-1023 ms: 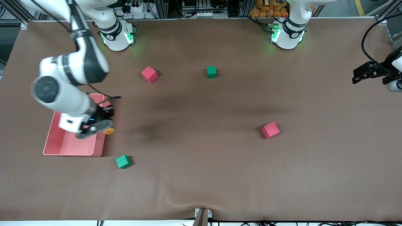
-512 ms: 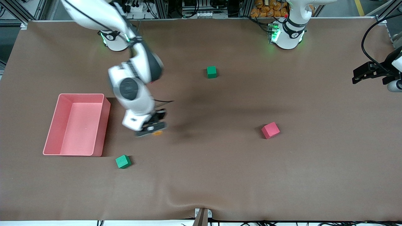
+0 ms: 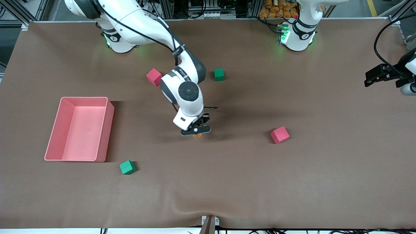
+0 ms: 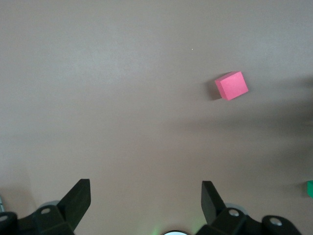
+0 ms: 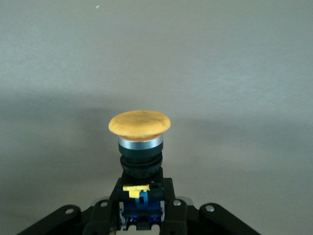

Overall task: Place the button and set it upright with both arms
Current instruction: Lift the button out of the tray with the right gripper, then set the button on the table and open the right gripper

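Note:
The button has a round orange cap, a silver ring and a black and blue body. My right gripper is shut on that body, and the cap points away from the fingers. In the front view the right gripper hangs low over the middle of the table. Only the orange edge of the button shows beneath it. My left gripper waits at the left arm's end of the table. Its fingers are open with nothing between them.
A pink bin stands at the right arm's end. Two pink cubes and two green cubes lie scattered on the brown table cover. The left wrist view shows a pink cube.
My right arm has swung from over the pink bin to the middle of the table, carrying the button with it. The left arm has not moved.

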`<action>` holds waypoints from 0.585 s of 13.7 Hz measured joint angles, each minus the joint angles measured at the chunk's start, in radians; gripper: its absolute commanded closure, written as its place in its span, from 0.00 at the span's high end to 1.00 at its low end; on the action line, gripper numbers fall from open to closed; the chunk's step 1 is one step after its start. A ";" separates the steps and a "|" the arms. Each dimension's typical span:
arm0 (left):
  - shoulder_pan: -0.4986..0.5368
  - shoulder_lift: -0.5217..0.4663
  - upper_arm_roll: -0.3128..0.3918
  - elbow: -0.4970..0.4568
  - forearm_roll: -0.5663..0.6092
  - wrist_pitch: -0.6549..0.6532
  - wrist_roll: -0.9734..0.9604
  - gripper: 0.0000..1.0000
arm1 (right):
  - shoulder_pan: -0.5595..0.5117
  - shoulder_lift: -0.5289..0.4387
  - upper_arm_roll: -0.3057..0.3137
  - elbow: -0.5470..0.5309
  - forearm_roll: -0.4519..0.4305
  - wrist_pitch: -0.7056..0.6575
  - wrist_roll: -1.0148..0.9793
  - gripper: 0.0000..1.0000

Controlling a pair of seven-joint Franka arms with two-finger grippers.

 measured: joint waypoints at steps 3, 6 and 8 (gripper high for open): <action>0.000 0.000 0.000 0.000 0.000 0.000 0.000 1.00 | 0.046 0.044 -0.003 0.012 0.000 0.024 0.055 0.13; 0.000 0.000 0.000 0.000 0.000 0.000 0.000 1.00 | 0.070 0.082 -0.004 0.015 0.000 0.070 0.100 0.15; 0.000 0.000 0.000 0.000 0.000 0.000 0.000 1.00 | 0.076 0.095 -0.004 0.016 0.000 0.074 0.106 0.86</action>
